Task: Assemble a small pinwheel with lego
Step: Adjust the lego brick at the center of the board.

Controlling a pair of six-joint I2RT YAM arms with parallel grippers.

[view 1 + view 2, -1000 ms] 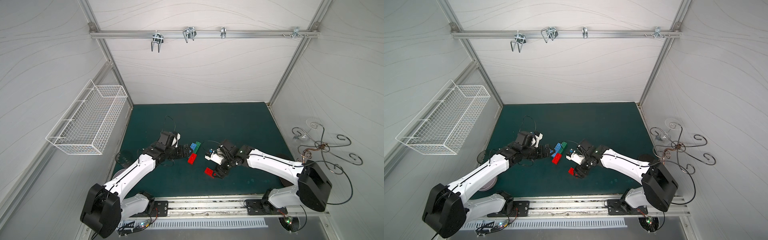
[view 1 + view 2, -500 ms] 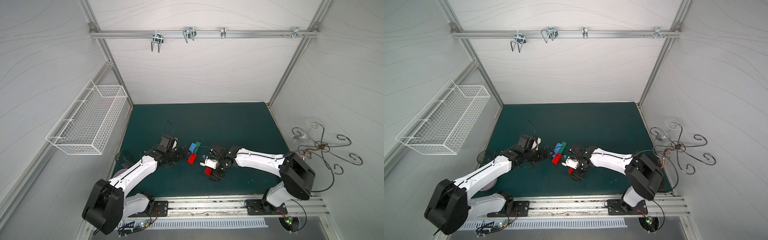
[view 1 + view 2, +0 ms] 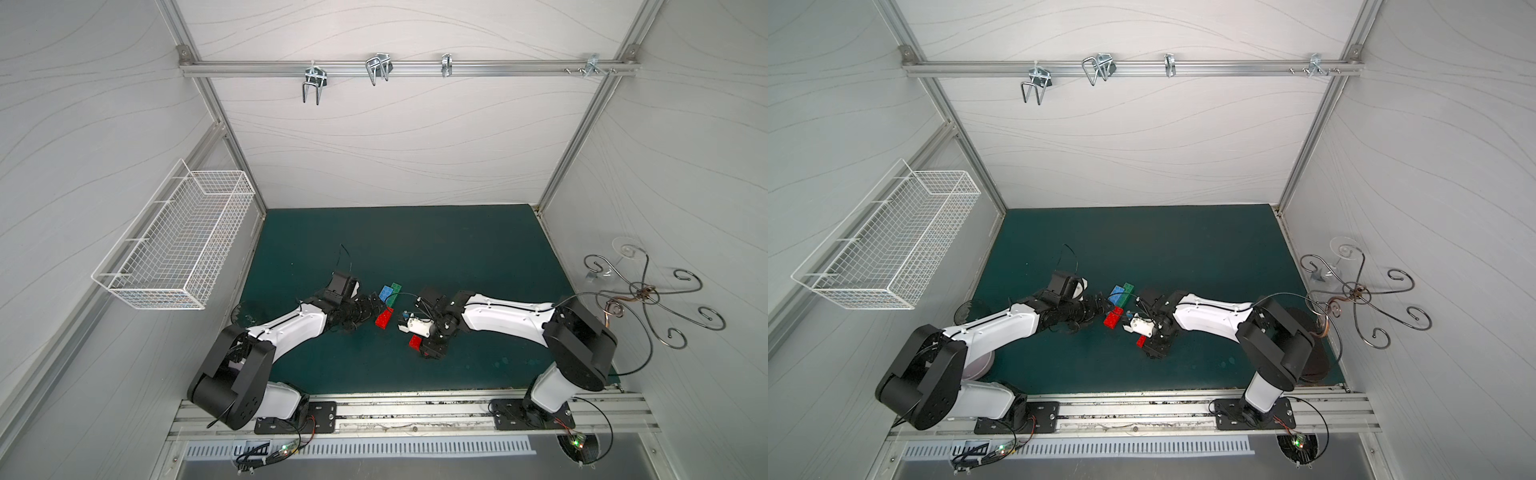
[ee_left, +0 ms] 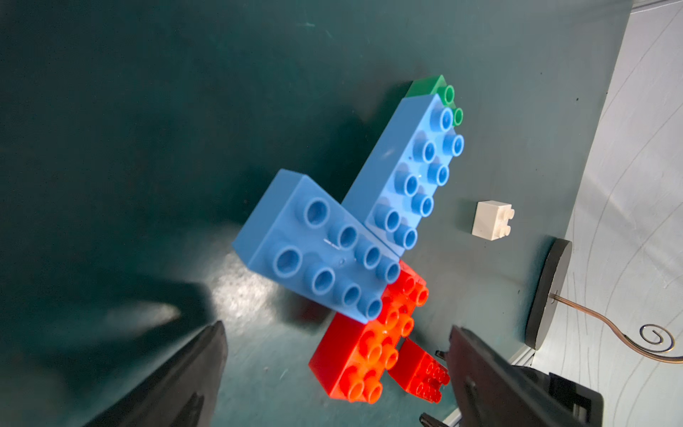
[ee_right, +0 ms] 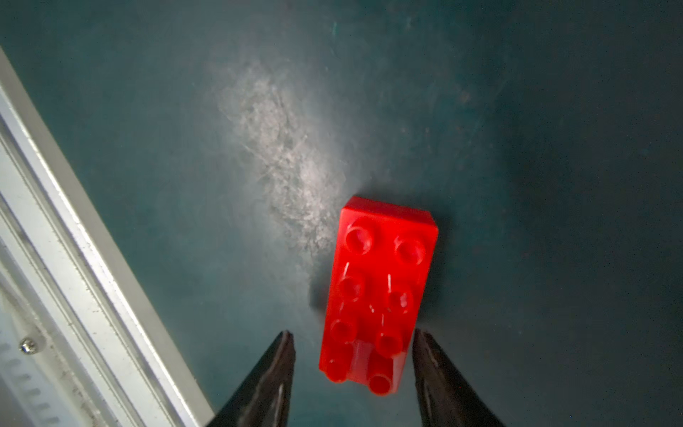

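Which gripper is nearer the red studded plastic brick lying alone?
Right. The right gripper straddles the lone red brick, jaws open; the left gripper faces the cluster of blue and red bricks.

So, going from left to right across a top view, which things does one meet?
wire basket → cluster of blue, green and red bricks → lone red brick → curled metal stand

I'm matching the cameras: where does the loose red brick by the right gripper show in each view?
In a top view: loose red brick below centre, slightly right.
In a top view: below centre, slightly left.
Left wrist: near the bottom, right of centre.
Right wrist: lower centre.
Shared landmark: the dark green mat.
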